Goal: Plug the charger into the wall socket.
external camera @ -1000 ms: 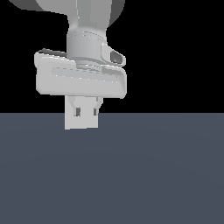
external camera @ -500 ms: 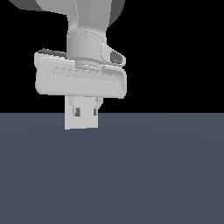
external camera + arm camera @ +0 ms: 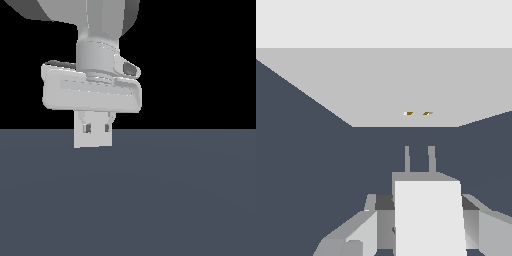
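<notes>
Off-white charger [image 3: 428, 215], grey prongs aimed at upright wall socket [image 3: 406, 85], near, apart.

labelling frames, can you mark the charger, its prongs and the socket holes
charger [image 3: 428, 220], wrist view, its flat pale face
prongs [image 3: 431, 159], wrist view, one prong's shaft
socket holes [image 3: 409, 113], wrist view, one yellow hole

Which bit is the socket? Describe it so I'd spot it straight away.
In the wrist view, find the off-white block in the gripper, with two grey prongs. Beyond their tips stands a flat pale plate, the wall socket. Two tiny yellow holes mark it.
</notes>
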